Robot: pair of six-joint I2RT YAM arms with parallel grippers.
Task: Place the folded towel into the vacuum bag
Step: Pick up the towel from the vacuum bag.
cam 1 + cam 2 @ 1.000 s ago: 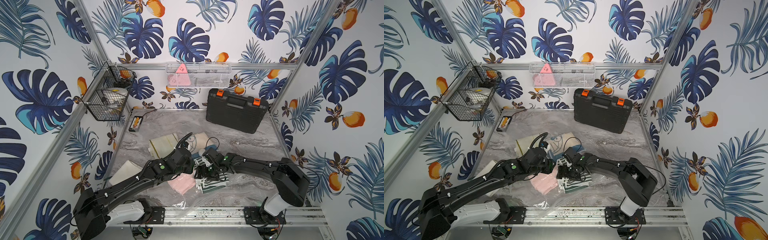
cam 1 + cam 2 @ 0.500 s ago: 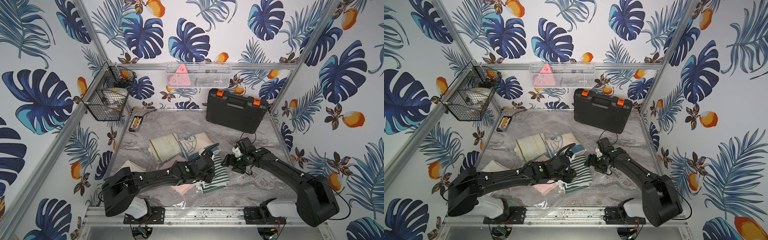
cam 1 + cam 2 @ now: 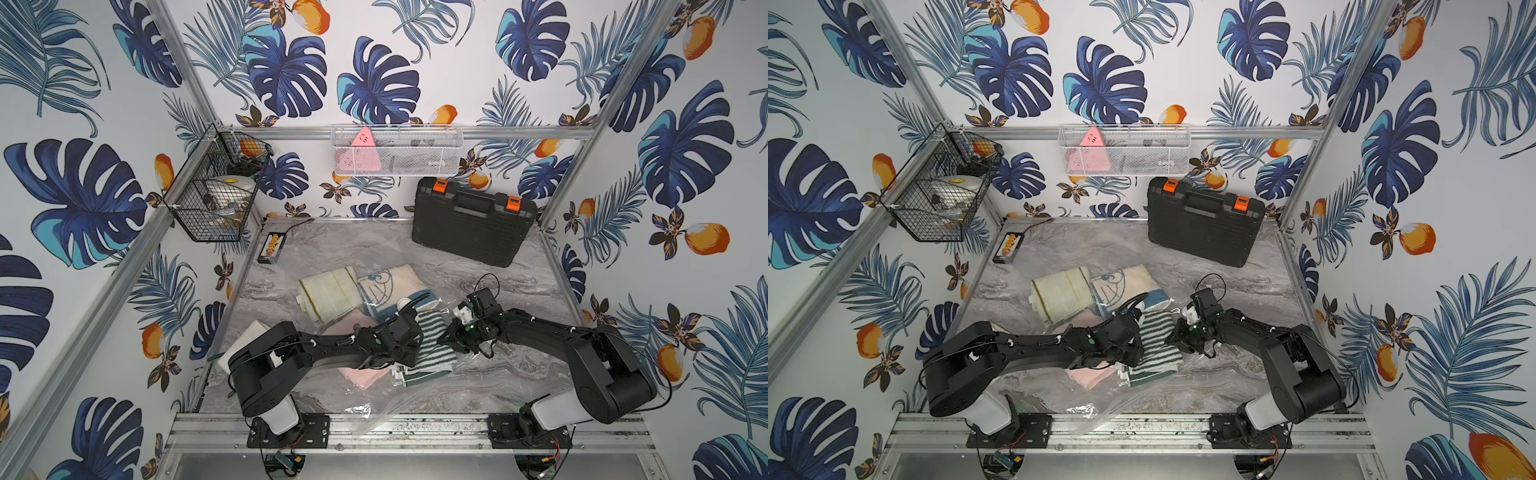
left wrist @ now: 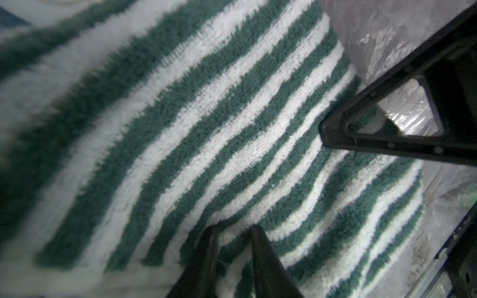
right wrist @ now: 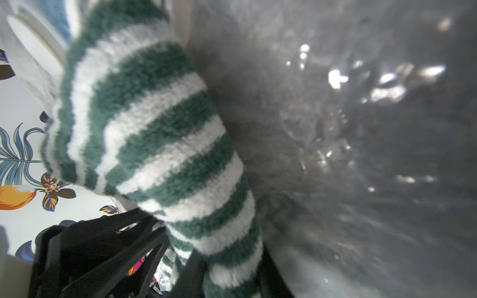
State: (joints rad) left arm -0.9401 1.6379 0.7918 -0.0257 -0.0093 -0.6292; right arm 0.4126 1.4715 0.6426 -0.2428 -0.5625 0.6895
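Both arms reach low over the grey marble worktop, meeting at the green-and-white striped towel, which sits front-centre, w/ a pink towel just beside it on the left arm's side.

L hand: narrow, fingers still parted, low over the striped towel. R hand: also narrow, closed on the towel's opposite edge. In the R wrist view the cloth runs out from between its fingers, and crinkly film lies right next to it.

The vacuum bag is spread under and around the towels, its clear film reaching the front rail. A zip strip runs diagonally there, and the round white valve cap sits near the far towels. Can't tell if the striped towel is inside the film or on top of it.

Further back lie a cream towel and a towel w/ a blue cartoon-cat face, the only print legible.

Marks on the pink triangle in the white mesh basket are too small to read. Same for the black case w/ orange latches.
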